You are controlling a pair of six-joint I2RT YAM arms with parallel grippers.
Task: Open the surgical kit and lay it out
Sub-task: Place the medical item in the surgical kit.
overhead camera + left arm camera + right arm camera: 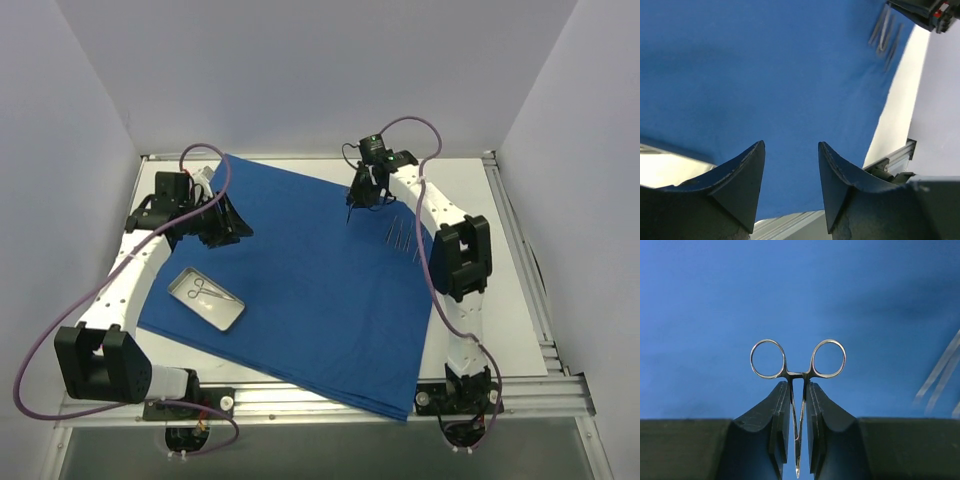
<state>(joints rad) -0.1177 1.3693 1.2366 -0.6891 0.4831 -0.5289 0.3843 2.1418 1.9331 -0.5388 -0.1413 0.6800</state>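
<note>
The right end effector [798,390] pinches a thin clamp [798,374]; it could slip and hit the tools [401,238] at 3 o'clock. The left end effector [791,145] hangs open, empty.

Left gripper [791,145] hovering over blue cloth [765,75], jaws standing apart, cloth showing through the gap. Blurred silver instruments [885,32] lying near cloth's right edge; white bench [901,100] showing beyond.
</note>
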